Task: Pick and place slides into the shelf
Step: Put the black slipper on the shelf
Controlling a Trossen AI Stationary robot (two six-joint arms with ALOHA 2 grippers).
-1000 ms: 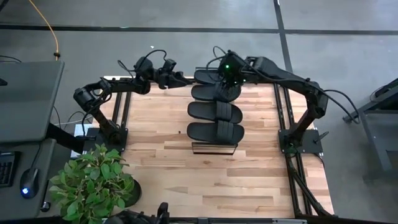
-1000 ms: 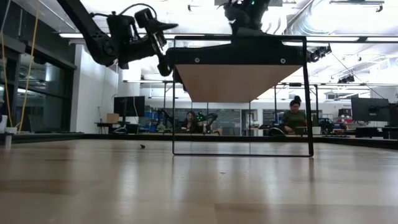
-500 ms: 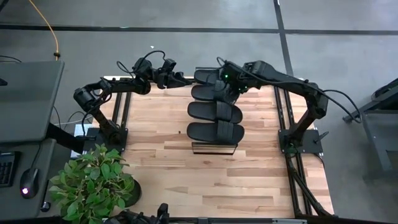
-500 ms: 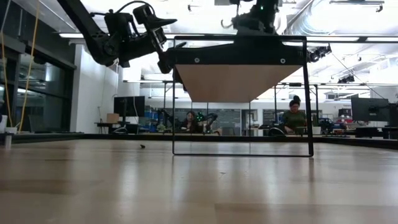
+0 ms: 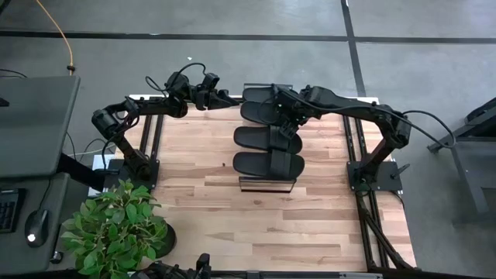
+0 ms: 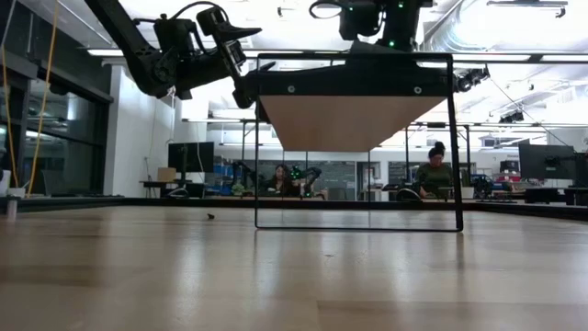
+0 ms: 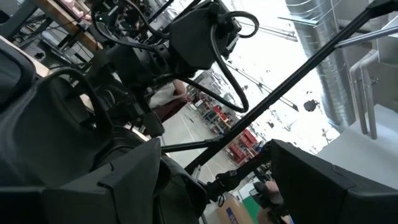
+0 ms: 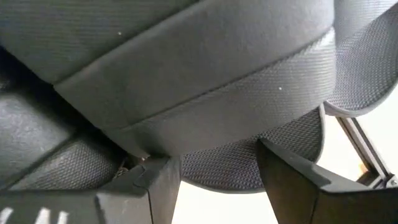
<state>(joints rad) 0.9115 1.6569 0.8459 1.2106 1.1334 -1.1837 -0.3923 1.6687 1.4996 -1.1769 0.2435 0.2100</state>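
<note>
Four black slides lie side by side on the shelf (image 5: 267, 185), soles down on its plank top: the far slide (image 5: 260, 94), the second slide (image 5: 260, 115), the third slide (image 5: 267, 139) and the near slide (image 5: 269, 164). My right gripper (image 5: 281, 108) is open over the second slide's right half. In the right wrist view that slide's band strap (image 8: 205, 74) fills the picture just beyond the right gripper (image 8: 214, 163). My left gripper (image 5: 230, 99) is open beside the far slide's left end, level with the shelf top (image 6: 354, 69). My right gripper stands with its open fingers (image 8: 155, 186) right at the second slide's sole edge (image 8: 249, 165), below the strap. I cannot tell whether they touch it. The slide lies flat on the shelf.
The shelf stands on the far middle of the wooden table (image 5: 201, 201). A potted plant (image 5: 116, 229) sits at the table's near left corner. People sit in the room behind the table (image 6: 434, 170). Bare tabletop lies nearer than the shelf.
My right gripper has come down and a little nearer, and its wrist has turned to point nearly straight down over the second slide. The second slide has shifted and turned slightly; the other slides and the left gripper have kept still.
</note>
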